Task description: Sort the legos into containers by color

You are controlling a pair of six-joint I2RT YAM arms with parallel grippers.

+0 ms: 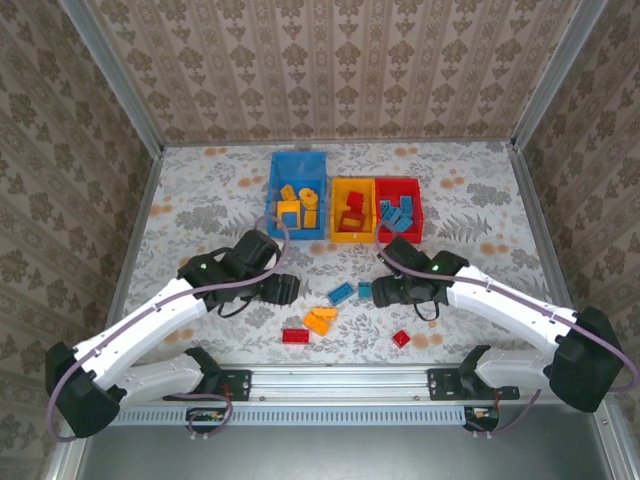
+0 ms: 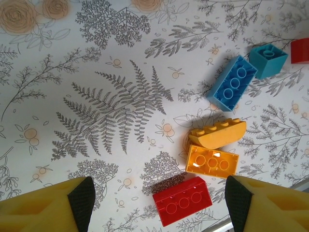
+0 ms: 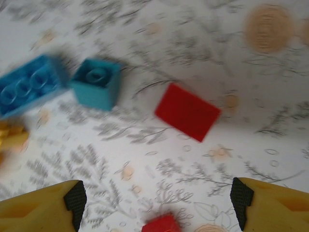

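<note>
Three bins stand in a row at the back: a blue bin holding yellow legos, a yellow-orange bin holding red ones, and a red bin holding blue ones. Loose legos lie in front of them. My left gripper is open above the table. A red brick lies on the table well below its fingers, untouched, with two yellow bricks beside it. My right gripper is open and empty, low over a flat red brick, a teal brick and a blue brick.
Another red brick lies near the front rail. A small red piece shows at the bottom edge of the right wrist view. Metal posts and patterned walls close in the table on three sides.
</note>
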